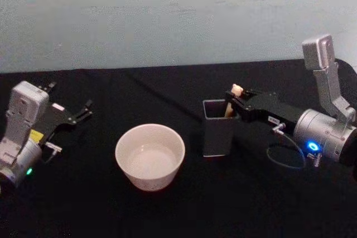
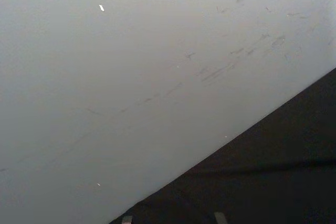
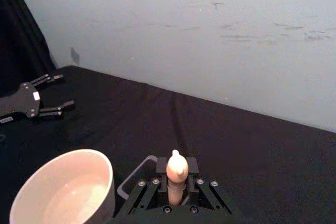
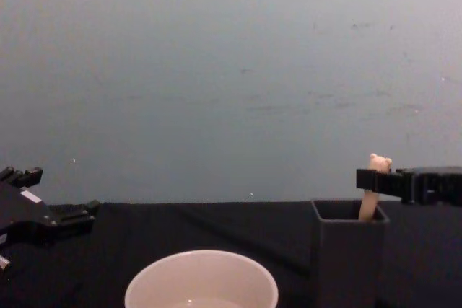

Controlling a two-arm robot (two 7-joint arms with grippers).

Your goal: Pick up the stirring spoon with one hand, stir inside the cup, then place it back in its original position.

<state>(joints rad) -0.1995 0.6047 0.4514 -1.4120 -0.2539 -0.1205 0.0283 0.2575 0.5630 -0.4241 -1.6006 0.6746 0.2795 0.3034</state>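
Right hand pinches spoon in holder

Right hand is pressed together on the stirring spoon below its bear head, bowl down inside the holder beside the cup. Left hand rests spread, well apart. A tilted lift could tip the thin-walled holder. Right wrist view shows the pinch; chest view shows the handle leaning

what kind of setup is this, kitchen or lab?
Looks like a lab test bench, not a kitchen: a table draped in black cloth, a bare scuffed wall, and just a cup, holder and spoon as props.
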